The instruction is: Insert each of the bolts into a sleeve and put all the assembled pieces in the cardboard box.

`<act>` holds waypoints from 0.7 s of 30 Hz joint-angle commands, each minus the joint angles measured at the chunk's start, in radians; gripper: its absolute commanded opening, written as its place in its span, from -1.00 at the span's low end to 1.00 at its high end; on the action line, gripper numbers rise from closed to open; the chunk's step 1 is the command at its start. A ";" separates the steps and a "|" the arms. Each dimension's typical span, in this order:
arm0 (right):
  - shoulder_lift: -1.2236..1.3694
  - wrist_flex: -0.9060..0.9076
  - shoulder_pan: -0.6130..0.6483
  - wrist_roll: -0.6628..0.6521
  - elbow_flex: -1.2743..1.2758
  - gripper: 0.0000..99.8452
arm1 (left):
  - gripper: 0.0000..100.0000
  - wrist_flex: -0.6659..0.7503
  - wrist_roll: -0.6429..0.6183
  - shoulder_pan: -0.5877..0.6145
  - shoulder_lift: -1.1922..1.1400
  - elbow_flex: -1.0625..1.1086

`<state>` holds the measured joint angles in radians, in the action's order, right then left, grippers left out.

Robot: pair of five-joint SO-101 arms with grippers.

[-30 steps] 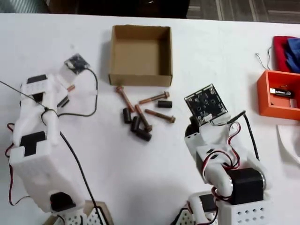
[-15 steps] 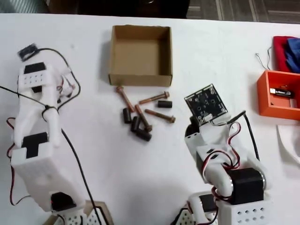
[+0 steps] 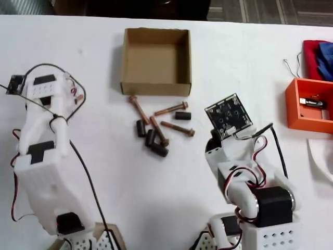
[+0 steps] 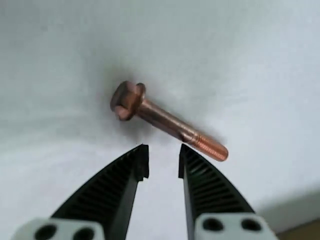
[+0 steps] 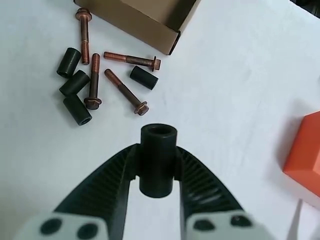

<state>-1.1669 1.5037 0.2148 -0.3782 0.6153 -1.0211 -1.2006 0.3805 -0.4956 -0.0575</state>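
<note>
The left gripper (image 4: 162, 161) hung above the white table (image 4: 260, 60) with its jaws only narrowly apart and nothing between them. A copper bolt (image 4: 165, 125) lay just ahead of the tips, slanting across the line of the gap, with its flanged head off to one side and its threaded end off to the other.

The right gripper (image 5: 157, 152) was clamped on a black sleeve (image 5: 158, 172), which stood upright between the jaws with its open bore facing the wrist camera. Well beyond those jaws lay four more bolts (image 5: 125, 91) and four loose sleeves (image 5: 75, 82), beside the empty cardboard box (image 5: 135, 20).

The likely trouble was on the left. With so slim a gap and the bolt askew, a descent would probably land a jaw tip on the shank and roll it away. A pinch near the threads would leave it drooping, and the tilt could jam the bolt at the sleeve's mouth or twist the sleeve in its grip.
</note>
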 commanded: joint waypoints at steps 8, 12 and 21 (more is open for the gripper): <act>-0.019 -0.002 -0.005 0.003 0.029 -0.96 | -0.74 0.015 -0.040 0.020 0.005 -0.018; -0.019 -0.002 -0.005 0.003 0.029 -0.96 | -0.74 -0.080 -0.040 0.023 0.005 -0.088; -0.018 -0.002 -0.005 0.003 0.029 -0.96 | -0.74 -0.141 -0.080 0.032 -0.008 -0.231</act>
<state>-1.1669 1.5037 0.2148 -0.3782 0.6490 -1.1546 -1.2574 0.4020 -0.5079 -0.2432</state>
